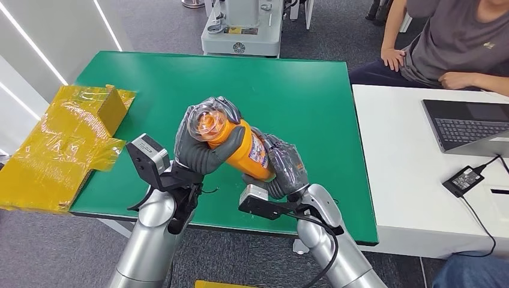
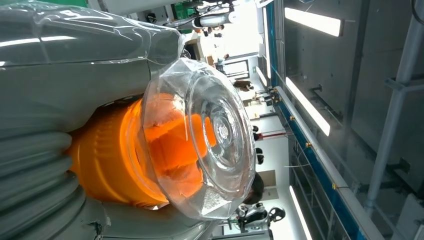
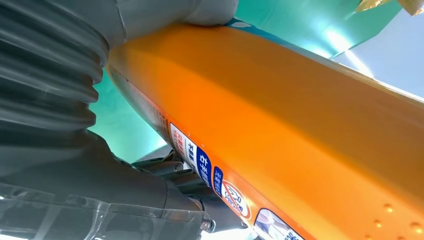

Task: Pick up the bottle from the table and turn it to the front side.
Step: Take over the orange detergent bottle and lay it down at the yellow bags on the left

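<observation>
While my left hand (image 1: 204,141) wrapped its fingers (image 1: 223,108) closed around the cap end of the orange bottle (image 1: 240,147), my right hand (image 1: 285,171) gripped its lower end, so both held it tilted in the air near the centre of the head frame, above the near edge of the green table (image 1: 300,96). From the head I saw a yellow taped cardboard box (image 1: 66,144) at the left edge, a white table (image 1: 414,180) at the right carrying a laptop (image 1: 468,126), and a seated person (image 1: 456,42) in the upper right. My left wrist showed what the head could not: the clear faceted cap (image 2: 210,135) seen end on, orange glowing through it. My right wrist showed the bottle's side close up, its printed label (image 3: 215,175) running toward the lower centre of that frame.
</observation>
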Action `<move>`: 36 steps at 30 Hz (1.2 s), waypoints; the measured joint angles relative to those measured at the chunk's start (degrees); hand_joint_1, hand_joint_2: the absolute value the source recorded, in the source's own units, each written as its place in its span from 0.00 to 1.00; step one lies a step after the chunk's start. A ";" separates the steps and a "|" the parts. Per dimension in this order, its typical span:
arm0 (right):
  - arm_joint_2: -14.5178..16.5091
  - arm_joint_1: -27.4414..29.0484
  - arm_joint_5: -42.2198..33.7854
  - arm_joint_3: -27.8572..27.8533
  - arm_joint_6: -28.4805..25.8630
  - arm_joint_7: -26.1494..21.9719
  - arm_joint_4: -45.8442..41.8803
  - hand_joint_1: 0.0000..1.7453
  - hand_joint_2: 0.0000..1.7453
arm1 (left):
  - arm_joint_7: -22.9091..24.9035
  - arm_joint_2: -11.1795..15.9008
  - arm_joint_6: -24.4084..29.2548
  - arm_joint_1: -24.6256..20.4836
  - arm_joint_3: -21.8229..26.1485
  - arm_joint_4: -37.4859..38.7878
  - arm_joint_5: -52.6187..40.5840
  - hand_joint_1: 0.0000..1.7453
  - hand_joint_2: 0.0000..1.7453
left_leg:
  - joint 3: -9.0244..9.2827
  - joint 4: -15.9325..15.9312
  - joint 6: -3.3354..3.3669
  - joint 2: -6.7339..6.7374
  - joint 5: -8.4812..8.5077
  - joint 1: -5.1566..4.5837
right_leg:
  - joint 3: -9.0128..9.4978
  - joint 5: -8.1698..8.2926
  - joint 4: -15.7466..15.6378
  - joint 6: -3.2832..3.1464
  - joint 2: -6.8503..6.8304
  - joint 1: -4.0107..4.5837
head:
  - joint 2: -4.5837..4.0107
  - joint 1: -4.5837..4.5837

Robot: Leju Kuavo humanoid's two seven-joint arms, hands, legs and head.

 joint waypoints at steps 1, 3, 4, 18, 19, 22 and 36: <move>0.00 0.01 0.01 -0.01 0.00 0.00 0.00 1.00 1.00 | 0.00 -0.03 0.01 -0.01 0.00 0.03 -0.01 1.00 1.00 | 0.00 0.00 0.00 0.00 0.00 0.00 | 0.00 0.00 0.00 0.00 0.00 0.00 | 0.00 0.00; 0.00 0.02 0.02 -0.02 0.00 0.00 0.00 1.00 1.00 | 0.00 -0.06 0.01 -0.03 0.00 0.11 -0.02 1.00 1.00 | 0.00 0.00 0.00 0.00 0.00 0.00 | 0.00 0.00 0.00 0.00 0.00 0.00 | 0.00 -0.01; 0.00 0.04 0.02 -0.03 0.00 0.00 0.00 1.00 1.00 | 0.00 -0.07 0.01 -0.04 0.00 0.16 -0.02 1.00 1.00 | 0.00 0.00 0.00 0.00 0.00 0.00 | 0.00 0.00 0.00 0.00 0.00 0.00 | 0.00 -0.01; 0.01 0.33 0.27 -0.49 -0.23 -0.08 -0.04 0.00 1.00 | -0.31 -0.09 0.05 -0.07 0.00 0.69 0.39 1.00 1.00 | 0.00 0.00 0.00 0.00 0.00 0.00 | 0.00 0.00 0.00 0.00 0.00 0.00 | 0.00 -0.01; 0.02 0.40 0.22 -0.50 -0.54 -0.07 -0.08 0.00 1.00 | -0.34 -0.10 0.05 -0.08 0.00 0.76 0.40 1.00 1.00 | 0.00 0.00 0.00 0.00 0.00 0.00 | 0.00 0.00 0.00 0.00 0.00 0.00 | 0.00 -0.01; 0.07 0.82 -0.22 -0.52 -2.23 -0.02 -0.57 0.00 1.00 | -0.35 -0.09 0.19 -0.09 0.00 0.85 0.50 1.00 1.00 | -0.01 0.00 0.00 0.00 0.00 0.00 | 0.00 0.00 0.00 0.00 -0.01 0.00 | 0.00 -0.01; 0.48 5.07 -7.16 -0.63 -8.71 -0.58 -7.77 0.00 1.00 | -0.36 -0.10 1.32 -0.10 0.00 0.85 1.56 1.00 1.00 | -0.01 0.00 0.00 -0.01 0.00 0.00 | 0.00 0.00 0.00 0.00 -0.01 0.00 | 0.00 -0.01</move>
